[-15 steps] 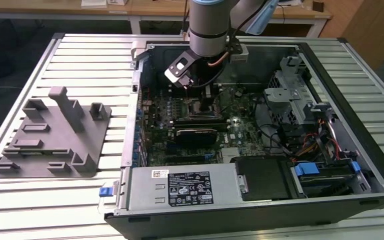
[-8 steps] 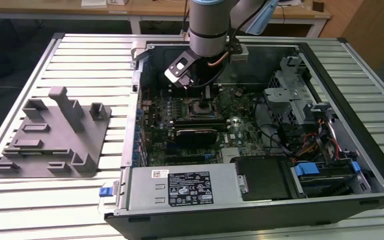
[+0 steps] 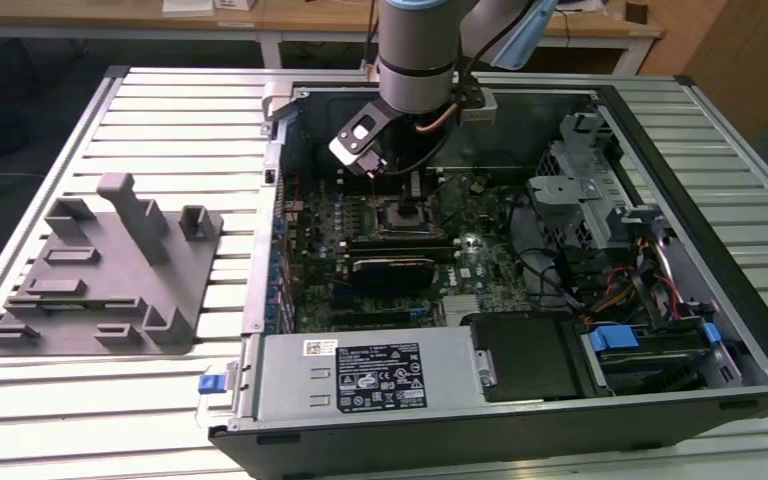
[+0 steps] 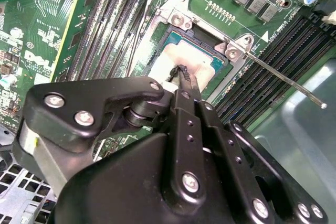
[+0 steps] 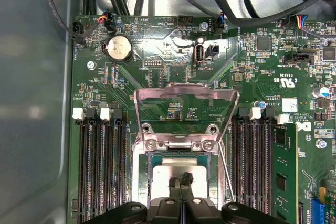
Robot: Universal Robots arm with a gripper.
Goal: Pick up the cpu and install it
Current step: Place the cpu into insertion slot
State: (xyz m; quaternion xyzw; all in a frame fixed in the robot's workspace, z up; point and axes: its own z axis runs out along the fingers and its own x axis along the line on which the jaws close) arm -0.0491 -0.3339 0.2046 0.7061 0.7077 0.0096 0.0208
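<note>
cpu: silvery square, greenish rim; lying in socket | gripper: jaws pressed together, tips over its top

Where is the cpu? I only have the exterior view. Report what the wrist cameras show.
Observer: In the first wrist view the cpu lies flat in the socket, silver top up.
Operator: Give me the hand's position.
Observer: The hand is directly over the cpu, fingertips together at its top face. I cannot tell if they touch it.
Operator: Check the retention frame.
Observer: The retention frame stands raised, not closed over the cpu.
</note>
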